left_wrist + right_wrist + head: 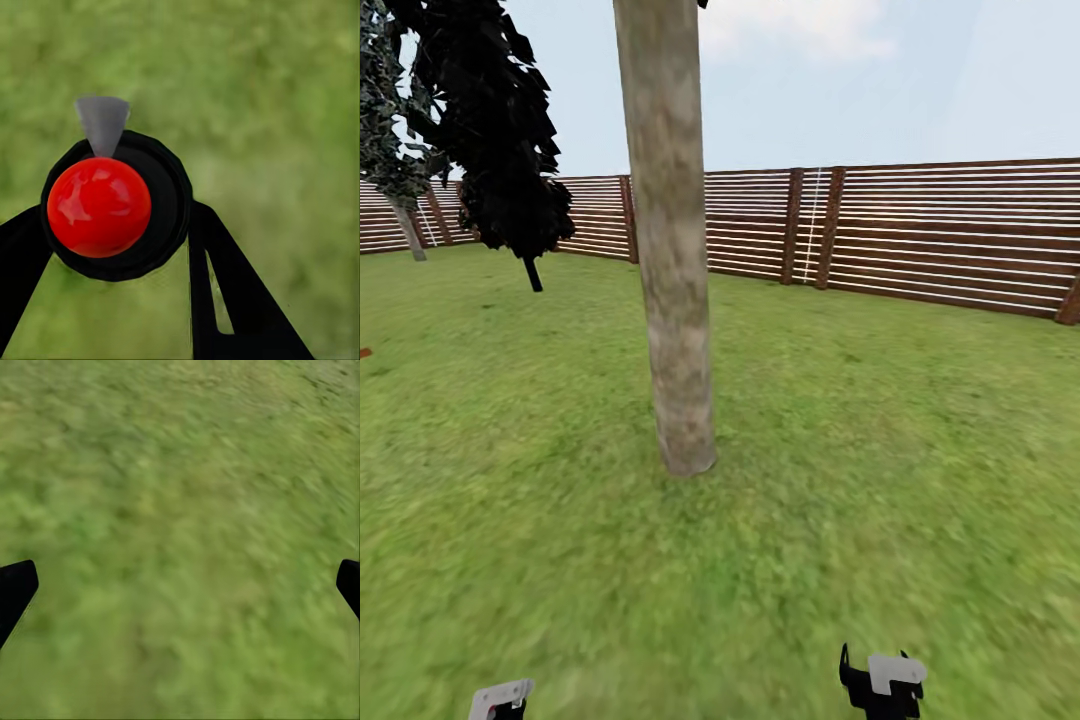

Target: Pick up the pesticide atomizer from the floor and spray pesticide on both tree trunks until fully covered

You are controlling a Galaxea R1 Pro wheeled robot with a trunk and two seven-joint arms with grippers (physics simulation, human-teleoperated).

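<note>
A thick mottled grey-brown tree trunk [672,250] rises from the grass straight ahead, a little way off. A second tree [390,120] with a slimmer-looking grey trunk stands far off at the left by the fence. In the left wrist view the pesticide atomizer [99,206] shows end-on, a dark round body with a shiny red top and a grey cone-shaped nozzle [103,124]. My left gripper [116,225] is shut on it, black fingers [225,285] against its sides. The left gripper [500,700] sits at the head view's bottom edge. My right gripper [180,585] is open over bare grass, low at the right [885,685].
A narrow black-leaved tree [500,130] with a thin dark stem stands left of the near trunk, farther back. A brown slatted fence [920,230] closes the lawn behind. Grass [880,480] spreads on all sides of the trunk.
</note>
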